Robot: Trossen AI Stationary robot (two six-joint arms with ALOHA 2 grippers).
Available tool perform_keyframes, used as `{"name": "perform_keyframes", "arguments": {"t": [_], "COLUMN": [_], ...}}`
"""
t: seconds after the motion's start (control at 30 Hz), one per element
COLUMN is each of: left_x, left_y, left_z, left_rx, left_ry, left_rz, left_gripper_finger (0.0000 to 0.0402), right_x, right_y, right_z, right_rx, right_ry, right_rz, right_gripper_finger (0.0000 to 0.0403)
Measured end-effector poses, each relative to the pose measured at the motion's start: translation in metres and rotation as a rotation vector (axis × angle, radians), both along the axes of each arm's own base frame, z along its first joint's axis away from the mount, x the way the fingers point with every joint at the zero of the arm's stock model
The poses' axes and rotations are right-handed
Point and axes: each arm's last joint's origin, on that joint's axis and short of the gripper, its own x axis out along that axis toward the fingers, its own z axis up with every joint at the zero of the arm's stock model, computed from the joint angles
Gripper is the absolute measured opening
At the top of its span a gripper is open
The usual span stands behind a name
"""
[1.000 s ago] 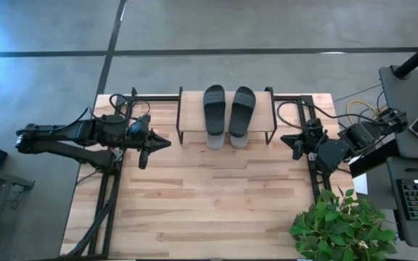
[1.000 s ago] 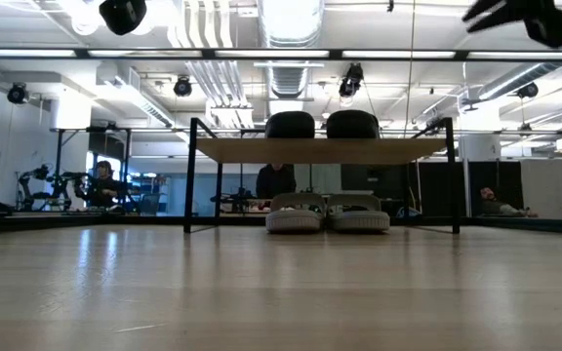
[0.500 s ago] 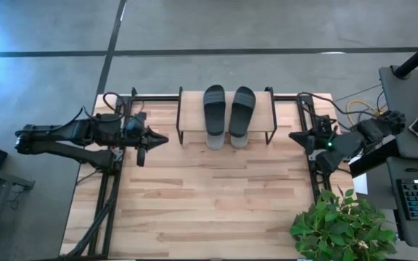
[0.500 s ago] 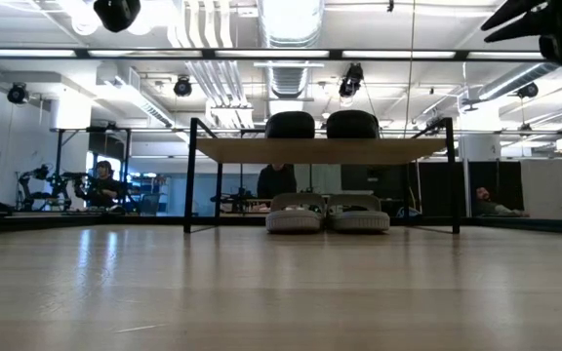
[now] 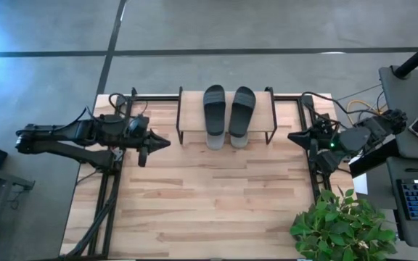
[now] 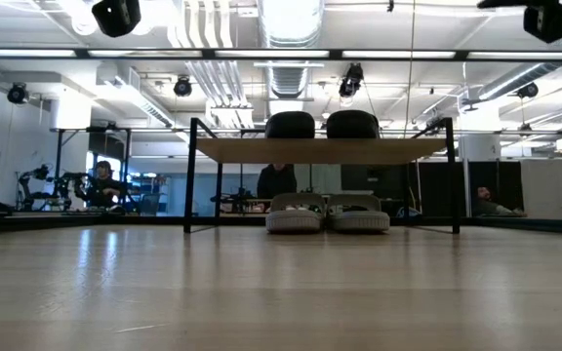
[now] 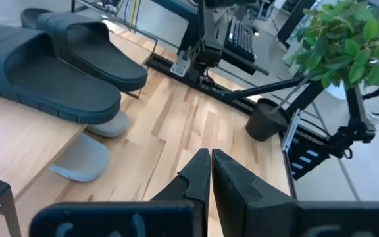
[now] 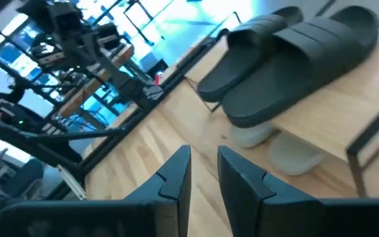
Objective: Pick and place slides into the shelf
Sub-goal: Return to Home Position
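The shelf [image 5: 191,116] stands at the middle of the table's far edge on thin black legs [image 6: 190,175]. Two black slides [image 5: 227,107] lie side by side on its top board. Two light grey slides [image 5: 226,140] rest on the tabletop under the board, their ends sticking out toward the near side [image 6: 328,214]. My left gripper [image 5: 165,143] hovers left of the shelf, shut and empty [image 7: 210,158]. My right gripper [image 5: 291,136] hovers right of the shelf, empty, its fingers a narrow gap apart [image 8: 204,161].
A potted plant [image 5: 341,223] stands at the table's near right corner. Black frame rails run along the left [image 5: 111,196] and right [image 5: 312,174] table edges. Bare tabletop [image 5: 216,203] lies in front of the shelf. A person [image 6: 276,180] is in the room beyond.
My right gripper has turned about at the table's right edge and risen a little, almost leaving the top of the low view. The slides and shelf have stayed put.
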Motion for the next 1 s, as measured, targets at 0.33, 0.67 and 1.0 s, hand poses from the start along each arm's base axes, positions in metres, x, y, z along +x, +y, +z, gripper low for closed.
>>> {"name": "perform_keyframes", "arguments": {"t": [0.33,0.67,1.0], "left_x": [0.005,-0.011,-0.022], "left_y": [0.0,0.0,-0.002], "left_z": [-0.002,0.007,0.008], "left_rx": [0.008,0.043,0.045], "left_ry": [0.018,-0.055,-0.187], "left_rz": [-0.002,-0.032,-0.114], "left_gripper_finger": [0.0002,0.0002,0.0002], "right_x": [0.006,0.015,0.015], "right_y": [0.004,0.012,0.014], "right_z": [0.013,0.007,0.0], "right_rx": [-0.103,-0.197,-0.279], "right_ry": [-0.18,-0.3,-0.468], "right_rz": [0.108,0.206,0.266], "right_gripper_finger": [0.0068,0.0068,0.0068]}}
